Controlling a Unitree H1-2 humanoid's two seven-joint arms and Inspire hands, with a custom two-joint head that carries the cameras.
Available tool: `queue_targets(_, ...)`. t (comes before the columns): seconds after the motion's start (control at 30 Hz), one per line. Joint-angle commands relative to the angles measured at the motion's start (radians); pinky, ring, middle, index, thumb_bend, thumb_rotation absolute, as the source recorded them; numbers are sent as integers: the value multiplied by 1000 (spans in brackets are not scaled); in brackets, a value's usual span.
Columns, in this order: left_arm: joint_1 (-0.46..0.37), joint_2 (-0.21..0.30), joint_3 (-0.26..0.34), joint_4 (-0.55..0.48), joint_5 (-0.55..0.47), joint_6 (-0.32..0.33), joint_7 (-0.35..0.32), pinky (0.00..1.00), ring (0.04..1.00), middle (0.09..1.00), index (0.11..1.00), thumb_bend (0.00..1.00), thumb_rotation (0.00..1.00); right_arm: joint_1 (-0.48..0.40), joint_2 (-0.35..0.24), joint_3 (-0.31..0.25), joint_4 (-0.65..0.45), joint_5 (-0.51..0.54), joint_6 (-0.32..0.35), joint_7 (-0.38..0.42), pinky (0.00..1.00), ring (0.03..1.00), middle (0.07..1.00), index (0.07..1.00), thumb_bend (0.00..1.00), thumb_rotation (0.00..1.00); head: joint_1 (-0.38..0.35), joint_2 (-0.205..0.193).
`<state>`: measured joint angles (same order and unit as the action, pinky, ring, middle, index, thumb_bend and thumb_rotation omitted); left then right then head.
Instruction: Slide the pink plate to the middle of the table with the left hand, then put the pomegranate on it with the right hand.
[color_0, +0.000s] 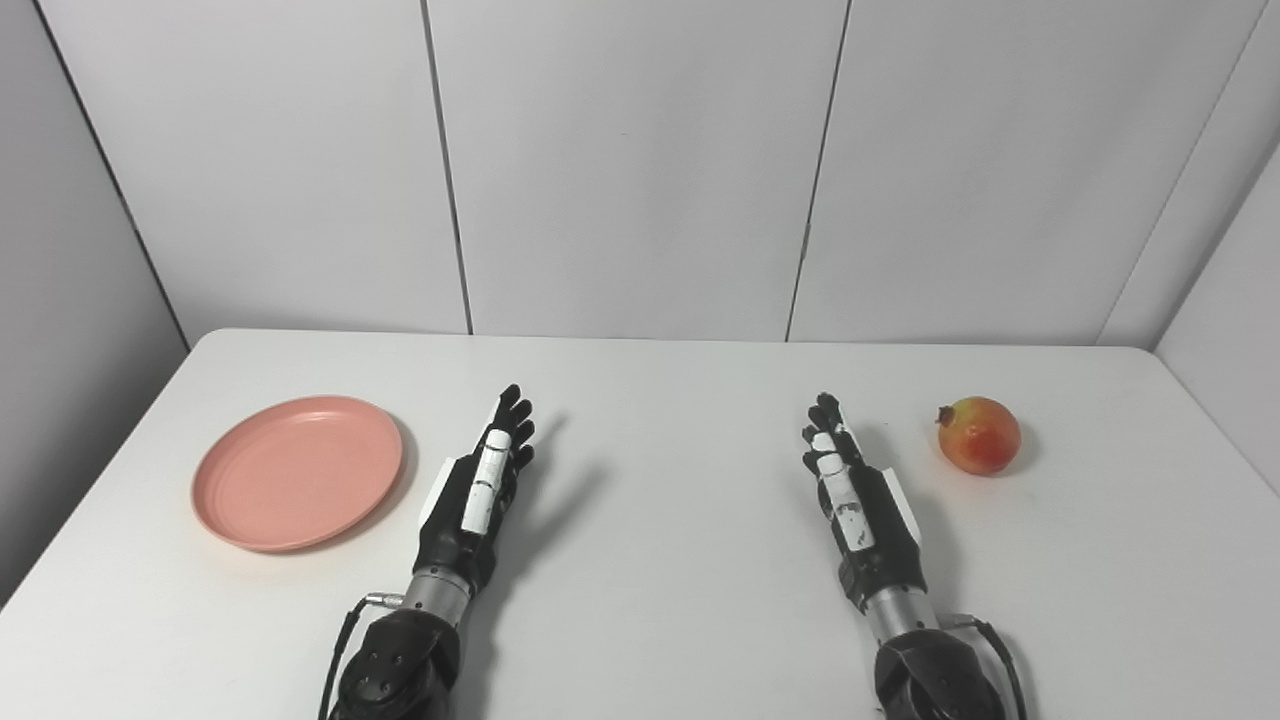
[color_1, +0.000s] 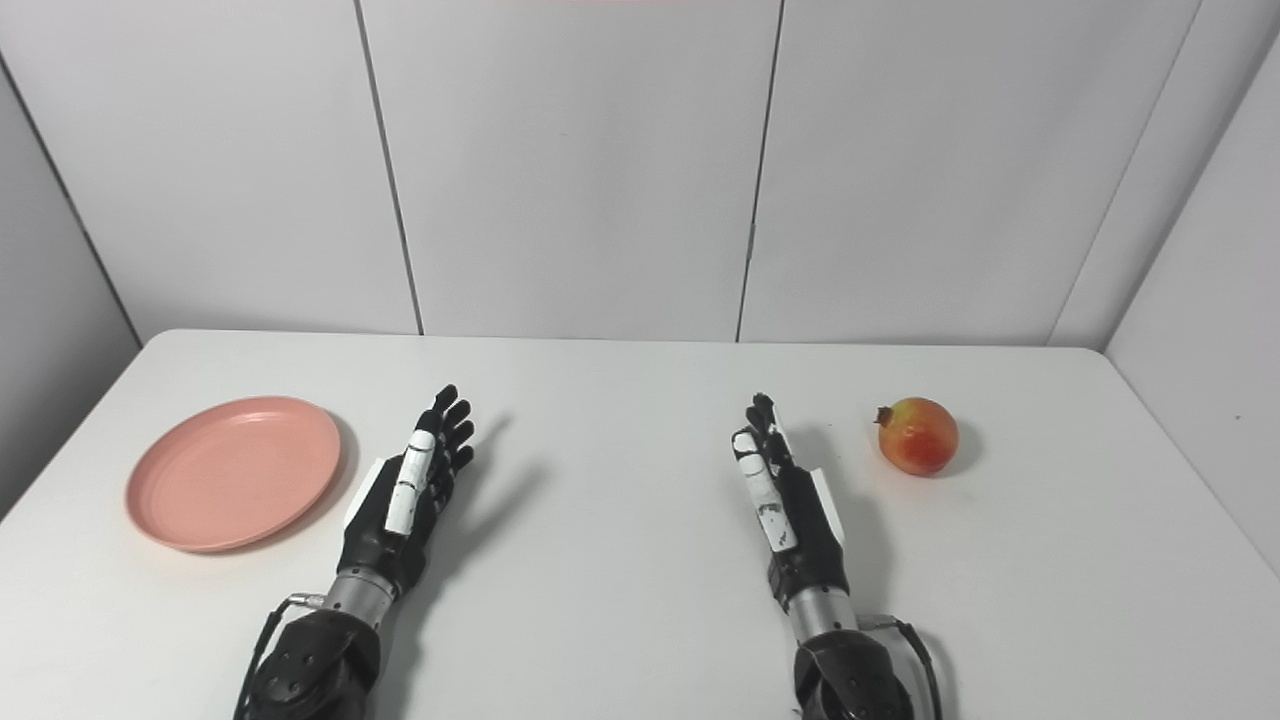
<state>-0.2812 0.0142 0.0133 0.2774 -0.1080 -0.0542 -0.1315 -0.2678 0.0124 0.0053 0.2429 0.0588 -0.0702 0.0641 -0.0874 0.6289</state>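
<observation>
A pink plate (color_0: 298, 470) lies flat on the left part of the white table (color_0: 660, 560). A red and yellow pomegranate (color_0: 979, 434) sits at the right, its crown pointing left. My left hand (color_0: 482, 485) is open, fingers stretched forward, just right of the plate and not touching it. My right hand (color_0: 850, 490) is open, fingers stretched forward, a little left of the pomegranate and apart from it. Both hands hold nothing.
White wall panels (color_0: 640, 170) stand behind the table's far edge. The table's side edges run close to the plate on the left and beyond the pomegranate on the right.
</observation>
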Motion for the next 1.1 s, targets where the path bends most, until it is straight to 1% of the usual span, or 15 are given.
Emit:
queue_targets(0.0,-21,2,1,-4,-9,-28,-6,1000,1000,1000,1000,530,1000,-12,7,4,2,8,-20,7,1000,1000,1000,1000,713,892,1,0)
queue_targets(0.1,-21,1,0,-7,-7,-24,-4,1000,1000,1000,1000,527,1000,-11,7,3,-2,10,-13,7,1000,1000,1000,1000,711,893,5,-1)
queue_targets(0.17,-20,0,-2,-8,-2,-21,-2,1000,1000,1000,1000,530,1000,-10,5,2,0,12,-17,9,1000,1000,1000,1000,712,893,24,-5)
queue_targets(0.33,-13,-21,-15,-9,9,-17,10,1000,1000,1000,1000,551,1000,1,-21,-7,0,33,-41,37,1000,1000,1000,1000,677,899,161,-31)
queue_targets(0.37,-12,-29,-19,-5,15,-18,17,1000,1000,1000,1000,552,1000,4,-30,-11,1,43,-47,47,1000,1000,1000,1000,674,900,212,-42)
queue_targets(0.4,-13,-35,-23,1,23,-20,24,1000,1000,1000,1000,553,1000,5,-38,-14,4,50,-53,55,1000,1000,1000,1000,658,905,222,-45)
queue_targets(0.43,-15,-41,-28,11,34,-25,33,1000,1000,1000,1000,554,1000,7,-47,-17,9,57,-60,63,1000,1000,1000,1000,649,911,277,-60)
queue_targets(0.47,-18,-47,-32,24,47,-32,41,1000,1000,1000,1000,558,1000,8,-55,-20,12,63,-65,71,1000,1000,1000,1000,642,916,284,-62)
queue_targets(0.5,-21,-53,-37,37,59,-39,50,1000,1000,1000,1000,565,1000,8,-64,-23,14,67,-69,79,1000,1000,1000,1000,628,923,323,-74)
queue_targets(0.53,-24,-60,-41,49,67,-50,55,1000,1000,1000,1000,571,1000,10,-71,-26,14,75,-67,87,1000,1000,1000,1000,604,940,328,-76)
queue_targets(0.57,-27,-66,-45,60,74,-61,62,1000,1000,1000,1000,572,1000,11,-76,-30,15,83,-67,93,1000,1000,1000,1000,596,945,354,-88)
queue_targets(0.7,-36,-85,-51,90,84,-94,81,1000,1000,1000,1000,559,1000,4,-86,-41,50,115,-82,117,1000,1000,1000,1000,589,956,389,-105)
queue_targets(0.8,-44,-92,-57,111,100,-105,96,1000,1000,1000,1000,571,1000,7,-96,-45,53,116,-96,116,1000,1000,1000,1000,585,955,406,-112)
queue_targets(0.9,-46,-98,-59,121,110,-106,108,1000,1000,1000,1000,592,1000,11,-101,-49,50,119,-96,117,1000,1000,1000,1000,578,953,412,-118)
queue_targets(1.07,-48,-103,-57,127,109,-109,111,1000,1000,1000,1000,590,1000,9,-103,-53,63,126,-107,124,1000,1000,1000,1000,590,937,407,-125)
